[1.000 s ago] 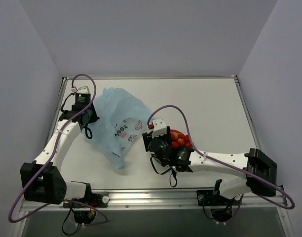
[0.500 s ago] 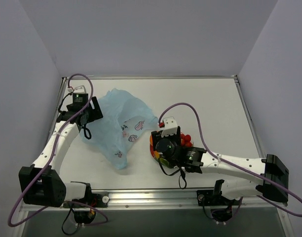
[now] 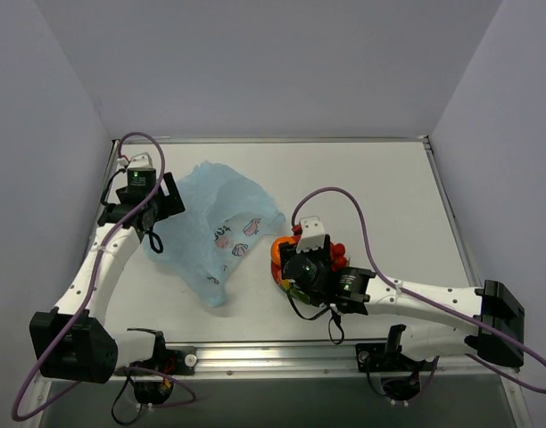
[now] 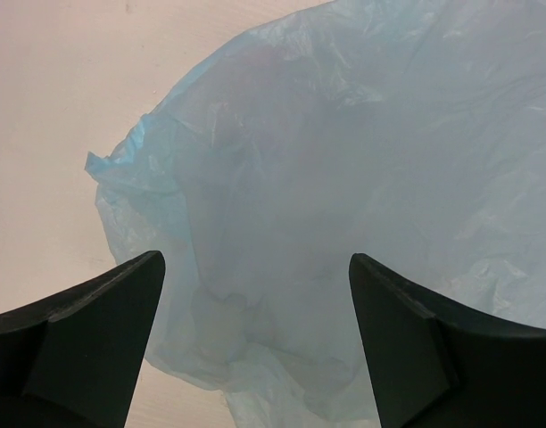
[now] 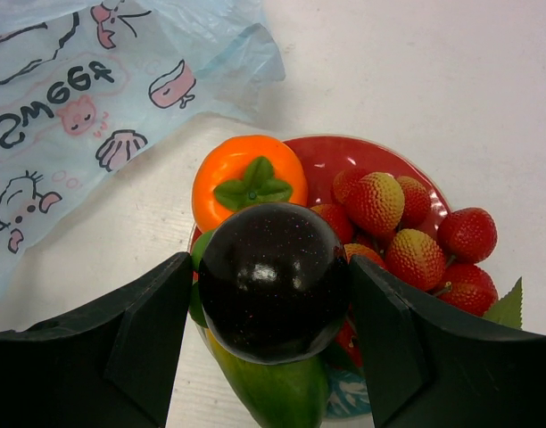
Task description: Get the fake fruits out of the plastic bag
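Fake fruits (image 5: 380,205) lie heaped on a red plate (image 5: 344,153), out of the plastic bag (image 3: 210,223) and just right of it on the white table (image 3: 380,178). The pile includes an orange fruit (image 5: 246,178) with a green leafy top at the plate's left rim. Bumpy red berries (image 5: 417,257) sit toward the right. A green mango (image 5: 275,392) lies at the near side, partly hidden.

The right gripper (image 5: 271,267) pinches a glossy dark purple ball (image 5: 273,294) between its two black fingers, one pressed to each side. The ball sits directly over the pile, in front of the orange fruit and the mango. Whether it touches the fruits beneath cannot be told from these views.

The bag lies crumpled and loose on the table, pale blue and see-through, with pink and dark printed figures on the side facing the plate. Its nearest corner comes close to the plate's rim without covering it.

The left gripper (image 4: 255,263) hangs over the bag's left part, far from the plate, with its fingers spread wide. No plastic is caught between them, and the wrinkled film fills the view below. Whether the fingertips touch the plastic cannot be told.
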You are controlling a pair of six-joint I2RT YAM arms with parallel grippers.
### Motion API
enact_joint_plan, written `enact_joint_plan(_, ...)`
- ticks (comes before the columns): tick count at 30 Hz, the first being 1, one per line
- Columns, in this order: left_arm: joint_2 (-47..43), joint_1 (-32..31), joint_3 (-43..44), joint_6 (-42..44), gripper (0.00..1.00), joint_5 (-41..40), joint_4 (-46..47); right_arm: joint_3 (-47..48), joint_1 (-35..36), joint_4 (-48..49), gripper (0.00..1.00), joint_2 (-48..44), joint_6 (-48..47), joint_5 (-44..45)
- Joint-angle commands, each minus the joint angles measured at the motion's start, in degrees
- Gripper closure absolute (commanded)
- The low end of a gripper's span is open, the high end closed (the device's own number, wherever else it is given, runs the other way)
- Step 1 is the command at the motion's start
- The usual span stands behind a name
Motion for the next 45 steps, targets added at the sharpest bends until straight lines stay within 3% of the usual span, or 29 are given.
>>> enact_joint_plan(1,-1.73,0.35,2.4,0.18,0.17,0.35,-0.4,0.2,0.31,-1.56,0.49,-0.46,1.59,0.25)
enact_joint_plan(16,-2.43,0.35,2.23,0.18,0.13,2.1,0.21,3.54,-0.66,-1.56,0.44,7.18,1.24,-0.1)
enact_joint_plan(35,-2.78,0.35,1.88,-0.17,0.12,3.86,1.18,-0.85,-1.72,-3.14,0.43,0.16,3.88,1.48)
enact_joint_plan(45,-2.69,0.35,1.79,0.01,0.09,3.86,1.27,-1.91,-2.95,-3.76,0.4,1.21,5.19,0.08)
